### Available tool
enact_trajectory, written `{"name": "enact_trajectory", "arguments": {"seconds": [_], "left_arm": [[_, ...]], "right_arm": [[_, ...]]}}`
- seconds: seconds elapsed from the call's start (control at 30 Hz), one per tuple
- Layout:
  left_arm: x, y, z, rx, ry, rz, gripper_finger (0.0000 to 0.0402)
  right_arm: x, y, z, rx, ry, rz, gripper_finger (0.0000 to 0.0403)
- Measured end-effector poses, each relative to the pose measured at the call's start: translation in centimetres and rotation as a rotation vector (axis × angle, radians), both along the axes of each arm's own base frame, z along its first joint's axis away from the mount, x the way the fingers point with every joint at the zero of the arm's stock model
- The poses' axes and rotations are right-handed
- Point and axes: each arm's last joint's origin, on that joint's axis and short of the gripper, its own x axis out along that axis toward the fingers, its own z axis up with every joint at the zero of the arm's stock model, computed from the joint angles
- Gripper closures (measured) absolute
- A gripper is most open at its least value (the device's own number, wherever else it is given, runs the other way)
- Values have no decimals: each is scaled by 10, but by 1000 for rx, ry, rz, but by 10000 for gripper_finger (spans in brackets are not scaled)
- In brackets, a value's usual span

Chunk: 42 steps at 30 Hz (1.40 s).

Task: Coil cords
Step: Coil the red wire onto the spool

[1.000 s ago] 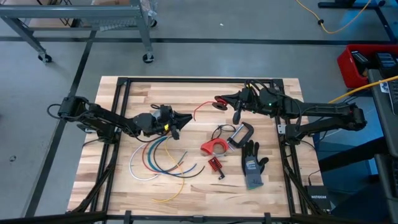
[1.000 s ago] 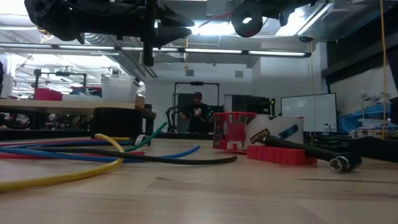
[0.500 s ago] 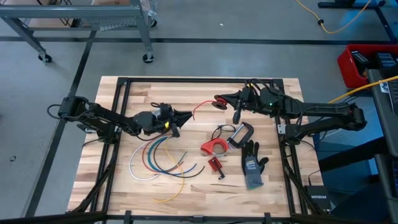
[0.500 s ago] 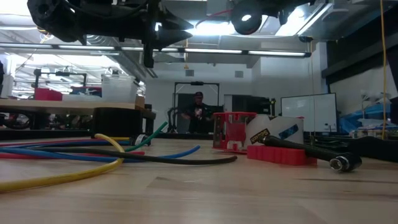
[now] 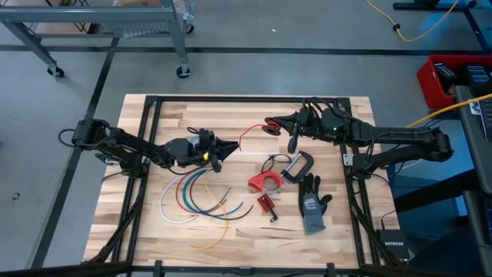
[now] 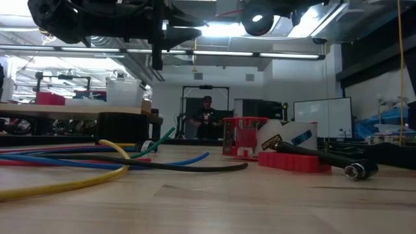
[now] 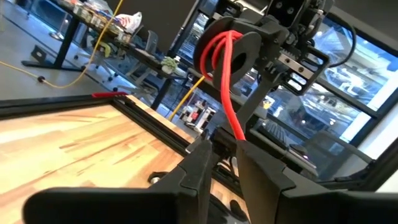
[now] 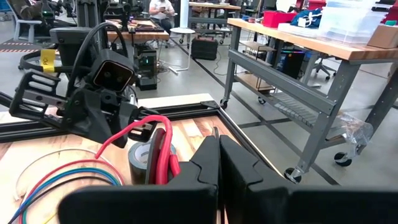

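The red cord (image 5: pixel 250 132) hangs in the air between my two grippers, above the middle of the table's far half. One end is wound into a small coil (image 7: pixel 221 50) at my right gripper (image 5: pixel 269 127), which is shut. The free end drops to my left gripper (image 5: pixel 231 144), whose fingers stand slightly apart just short of it (image 7: pixel 225 148). The other cords (image 5: pixel 192 196), white, blue, green and yellow, lie in loose arcs on the table below my left gripper. My left gripper has the red cord's free end (image 7: pixel 240 135) just past its fingertips, unpinched. The cord passes behind the tip of one finger (image 7: pixel 249 155). The fingers reach level from the table's left. My right gripper is shut on the red cord's coil (image 8: pixel 165 152), reaching level from the table's right. The coil stands upright beside the fingers (image 8: pixel 208 162), clear of the table. The gripper itself hides the place of contact.
A grey tape roll (image 8: pixel 140 167) shows beside the coil. On the right half lie a clamp (image 5: pixel 296 165), a red tape holder (image 5: pixel 264 182), a small red part (image 5: pixel 267 203) and a dark glove (image 5: pixel 311 204). A person stands in the room beyond (image 6: pixel 206 117).
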Motion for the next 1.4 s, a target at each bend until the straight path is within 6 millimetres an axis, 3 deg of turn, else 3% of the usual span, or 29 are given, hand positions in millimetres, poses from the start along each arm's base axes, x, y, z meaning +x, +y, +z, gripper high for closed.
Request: {"name": "enact_trajectory", "arguments": {"seconds": [0.33,0.87,1.4], "left_arm": [[0,-2,0,-22,-7,-15,301],[0,1,0,-25,-8,-4,306],[0,1,-1,-14,4,-3,306]], "right_arm": [[0,0,0,0,1,0,400],[0,0,-1,0,7,1,400],[15,-2,-7,-2,-1,0,400]]}}
